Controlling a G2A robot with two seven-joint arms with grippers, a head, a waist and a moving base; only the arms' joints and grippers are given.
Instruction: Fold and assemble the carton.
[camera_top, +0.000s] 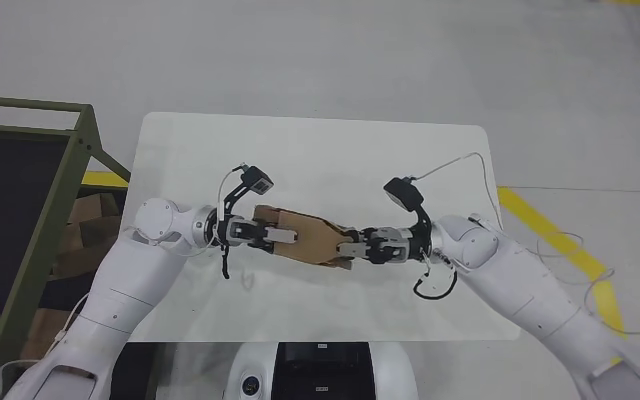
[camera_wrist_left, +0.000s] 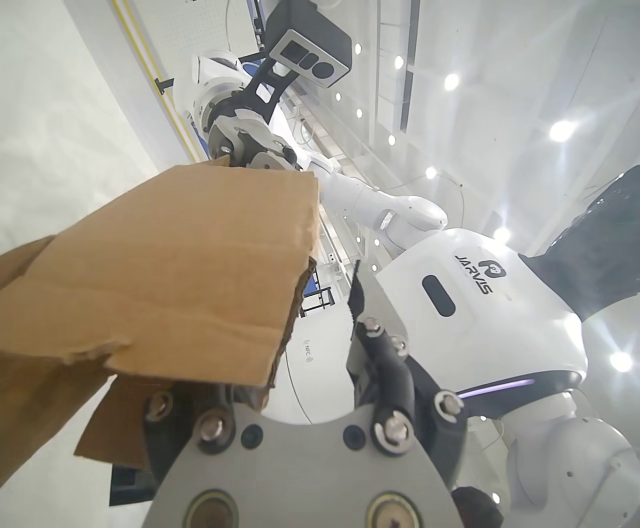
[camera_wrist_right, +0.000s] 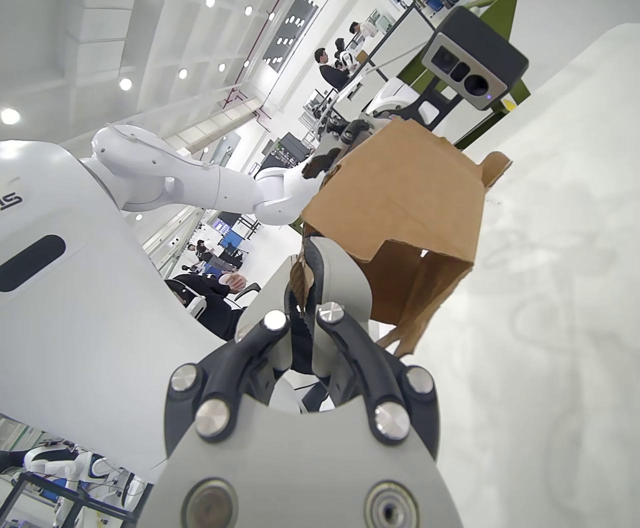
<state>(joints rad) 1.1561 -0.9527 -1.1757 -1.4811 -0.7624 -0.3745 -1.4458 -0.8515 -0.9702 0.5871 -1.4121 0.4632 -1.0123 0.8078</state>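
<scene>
Over the white rectangular table (camera_top: 300, 150), your right gripper (camera_wrist_right: 301, 282) pinches the brown corrugated cardboard carton (camera_top: 312, 238); your left gripper (camera_top: 278, 234) gapes at its left end.

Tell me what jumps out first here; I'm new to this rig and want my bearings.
The brown carton catches the eye first: it spans the gap between both grippers, over the near middle of the white table. The right gripper is pinched shut on a flap at one end, and the left gripper sits open at the other. A green-framed cart stands off the table's left side.
</scene>
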